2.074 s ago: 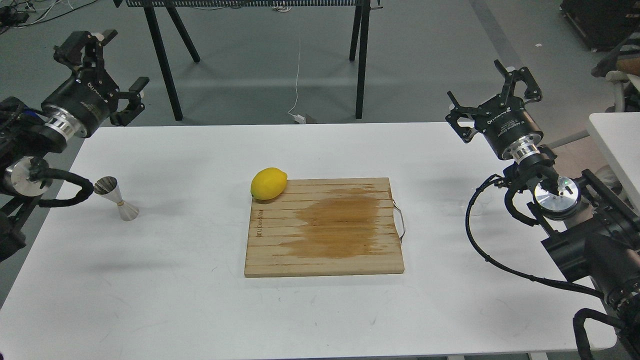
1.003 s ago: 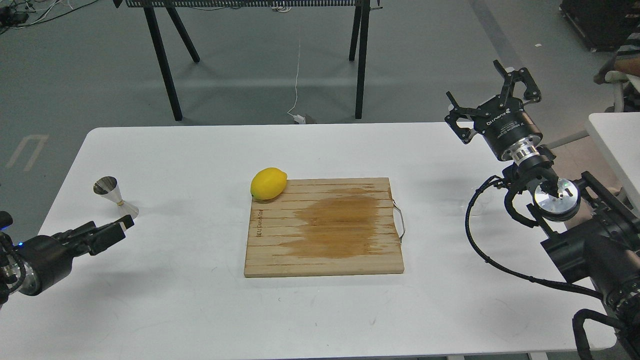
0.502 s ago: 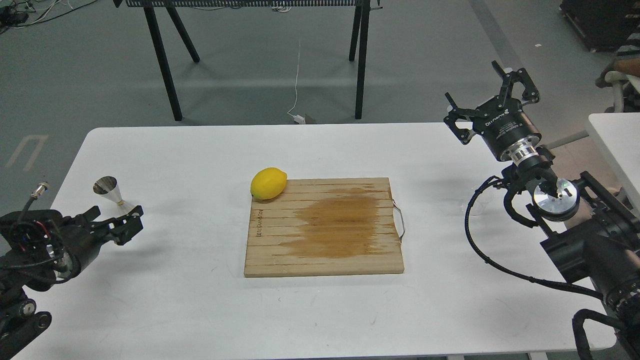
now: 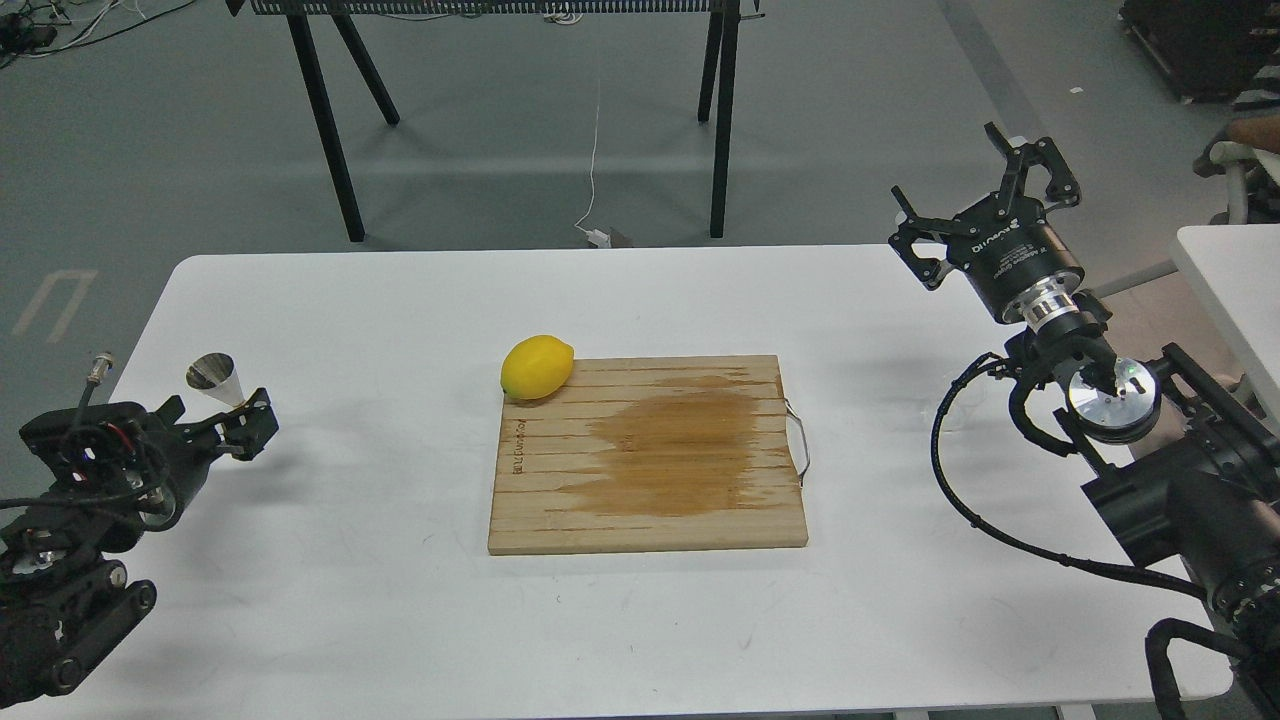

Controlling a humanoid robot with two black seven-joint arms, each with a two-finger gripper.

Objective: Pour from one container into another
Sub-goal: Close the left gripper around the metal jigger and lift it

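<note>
Left pincer (image 4: 243, 425) is positioned at the jigger (image 4: 222, 385) near the tabletop's (image 4: 400, 620) left edge; closure cannot be told. Next, a firm waist grasp is required.

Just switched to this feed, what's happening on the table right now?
The left gripper is low at the jigger near the table's left edge, hiding its base; whether it grips is unclear. The right gripper hangs open and empty, far right. A lemon rests on the stained cutting board's corner. A glass cup is faintly visible.
</note>
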